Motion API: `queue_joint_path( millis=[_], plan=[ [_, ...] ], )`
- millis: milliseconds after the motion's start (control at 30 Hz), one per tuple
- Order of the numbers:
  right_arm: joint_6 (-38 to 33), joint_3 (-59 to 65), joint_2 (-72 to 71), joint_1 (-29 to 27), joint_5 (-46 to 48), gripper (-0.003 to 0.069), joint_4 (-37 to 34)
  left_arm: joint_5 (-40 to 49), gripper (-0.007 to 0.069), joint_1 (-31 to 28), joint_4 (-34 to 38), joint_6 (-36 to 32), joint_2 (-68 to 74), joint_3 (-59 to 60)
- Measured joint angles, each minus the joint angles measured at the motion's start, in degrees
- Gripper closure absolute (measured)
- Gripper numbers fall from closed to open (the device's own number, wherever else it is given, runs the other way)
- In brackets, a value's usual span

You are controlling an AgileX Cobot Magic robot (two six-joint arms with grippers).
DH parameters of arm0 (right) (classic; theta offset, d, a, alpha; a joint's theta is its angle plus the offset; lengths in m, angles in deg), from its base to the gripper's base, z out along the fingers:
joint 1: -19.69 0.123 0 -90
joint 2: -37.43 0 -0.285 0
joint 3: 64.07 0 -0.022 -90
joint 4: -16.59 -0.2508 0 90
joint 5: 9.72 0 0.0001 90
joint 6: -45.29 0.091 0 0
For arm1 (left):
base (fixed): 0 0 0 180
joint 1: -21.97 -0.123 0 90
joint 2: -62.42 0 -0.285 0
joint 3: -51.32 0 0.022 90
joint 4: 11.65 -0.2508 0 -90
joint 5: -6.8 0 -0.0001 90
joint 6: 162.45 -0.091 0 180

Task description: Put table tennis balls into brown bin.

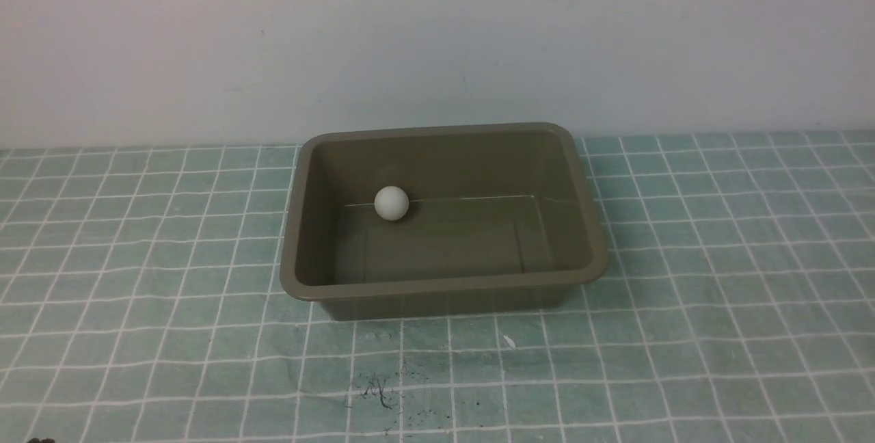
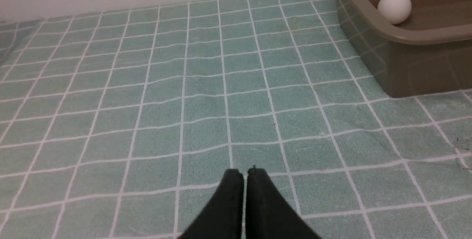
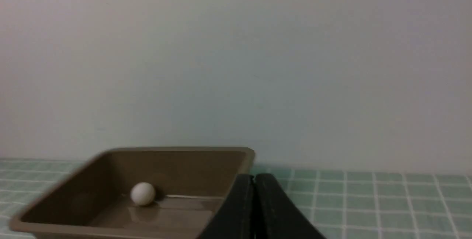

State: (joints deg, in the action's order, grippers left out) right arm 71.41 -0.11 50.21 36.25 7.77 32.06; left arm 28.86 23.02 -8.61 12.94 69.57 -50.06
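Table tennis ball point(image 1: 392, 202) rests inside the brown bin point(image 1: 437, 287), against its far wall, left of centre in the front view. The bin stands on a surface point(image 1: 137, 306) of green, white-gridded cloth before a pale wall point(image 1: 410, 33). Left wrist view: the left tool point(image 2: 244, 175) is over the cloth, tips pressed together, empty. Right wrist view: the right tool point(image 3: 253, 180) is likewise closed on nothing, facing the bin.

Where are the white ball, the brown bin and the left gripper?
white ball point(image 1: 392, 202), front view, sphere's middle.
brown bin point(image 1: 437, 285), front view, near rim.
left gripper point(image 2: 244, 173), left wrist view, between shut fingertips.
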Motion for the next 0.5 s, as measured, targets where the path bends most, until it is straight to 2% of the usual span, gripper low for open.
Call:
queue_joint_path(
  millis=[100,233,500],
  plan=[
    [-0.3,2.0,0.0,-3.2,0.9,0.0673,0.0,0.0,0.0629,0.0,0.0,0.0,0.0,0.0],
    [-3.5,10.7,-1.5,-9.3,1.6,0.0673,0.2,0.0,0.0629,0.0,0.0,0.0,0.0,0.0],
    [-6.5,14.6,-5.5,-12.1,3.8,0.0673,0.3,0.0,0.0629,0.0,0.0,0.0,0.0,0.0]
  ],
)
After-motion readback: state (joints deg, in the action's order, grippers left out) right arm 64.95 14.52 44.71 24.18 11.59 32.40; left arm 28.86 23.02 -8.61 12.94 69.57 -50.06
